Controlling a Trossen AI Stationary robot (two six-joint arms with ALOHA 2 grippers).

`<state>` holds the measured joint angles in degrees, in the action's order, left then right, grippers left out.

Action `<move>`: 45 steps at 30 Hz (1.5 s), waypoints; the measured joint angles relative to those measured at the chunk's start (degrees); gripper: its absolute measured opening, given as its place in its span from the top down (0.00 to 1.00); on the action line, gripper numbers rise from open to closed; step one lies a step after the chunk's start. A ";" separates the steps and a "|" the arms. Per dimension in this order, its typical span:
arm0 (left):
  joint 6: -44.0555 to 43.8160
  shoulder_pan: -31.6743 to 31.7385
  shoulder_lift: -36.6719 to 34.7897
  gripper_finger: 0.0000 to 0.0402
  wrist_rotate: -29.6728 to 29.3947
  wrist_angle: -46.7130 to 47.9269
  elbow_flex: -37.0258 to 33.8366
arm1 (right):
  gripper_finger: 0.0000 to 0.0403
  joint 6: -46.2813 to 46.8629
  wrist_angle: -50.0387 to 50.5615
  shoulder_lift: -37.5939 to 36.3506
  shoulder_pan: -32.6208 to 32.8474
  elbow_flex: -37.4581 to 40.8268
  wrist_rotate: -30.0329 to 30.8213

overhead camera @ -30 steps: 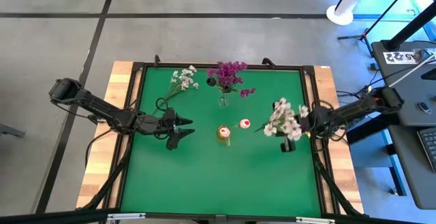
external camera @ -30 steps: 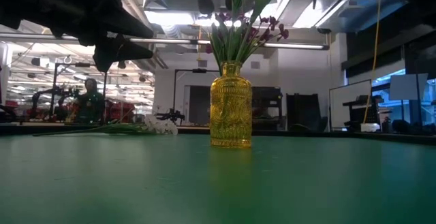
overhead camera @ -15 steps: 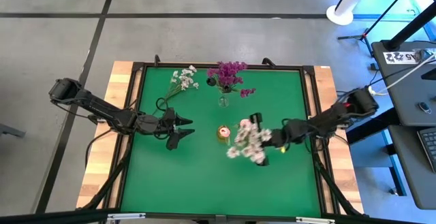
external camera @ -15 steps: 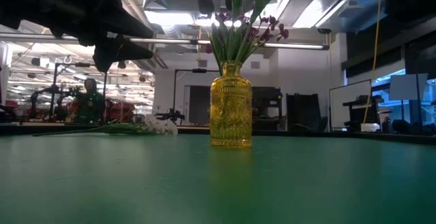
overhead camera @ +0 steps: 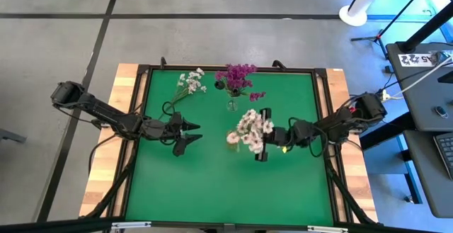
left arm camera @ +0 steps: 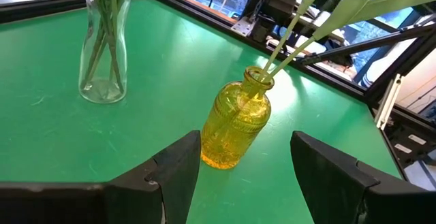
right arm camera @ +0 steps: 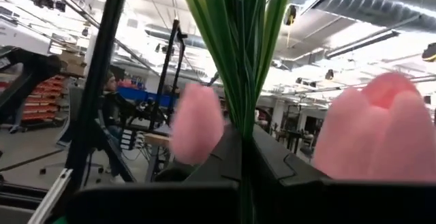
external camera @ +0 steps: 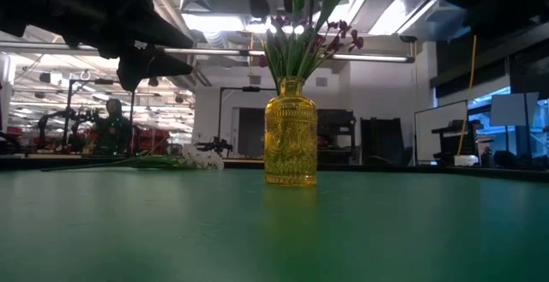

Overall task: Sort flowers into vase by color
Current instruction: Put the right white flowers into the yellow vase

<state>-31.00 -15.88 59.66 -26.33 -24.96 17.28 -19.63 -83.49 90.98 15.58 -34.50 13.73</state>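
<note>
Right gripper (overhead camera: 262, 134) clamping pink flowers (overhead camera: 249, 128) above unlabelled yellow vase (left arm camera: 237, 124)

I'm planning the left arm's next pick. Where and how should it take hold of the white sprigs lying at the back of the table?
Grip the white sprigs on the bare green stems, toward the cut ends nearest the left gripper, not the blossom heads. They lie flat on the green mat, blossoms pointing toward the far edge, so come from above with the fingers straddling the stems crosswise. The stems are thin, so a bunched section probably holds best.
</note>
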 joint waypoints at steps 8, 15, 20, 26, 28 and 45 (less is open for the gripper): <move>-0.02 0.00 0.00 0.45 -0.03 0.01 0.00 | 0.98 6.04 1.57 1.32 -4.51 0.03 -3.49; -0.04 0.00 -0.01 0.45 -0.04 0.01 0.00 | 0.98 8.98 -5.98 9.17 -5.21 0.07 -4.77; -0.04 -0.01 0.01 0.45 -0.04 0.02 0.00 | 0.98 10.73 -6.68 12.61 -5.21 -0.42 -4.34; -0.04 -0.02 0.01 0.45 -0.02 0.04 0.00 | 0.98 12.81 -5.71 14.08 -4.87 -0.29 -4.29; -0.06 -0.05 0.00 0.45 0.04 0.03 0.00 | 0.98 13.45 -3.20 14.05 -4.39 0.00 -4.07; -0.07 -0.09 0.00 0.45 0.48 0.07 0.00 | 0.83 19.50 9.05 13.31 -4.31 1.14 -2.44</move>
<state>-31.08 -15.97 59.66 -25.85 -24.89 17.28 -0.14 -74.43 104.29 11.27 -33.36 11.28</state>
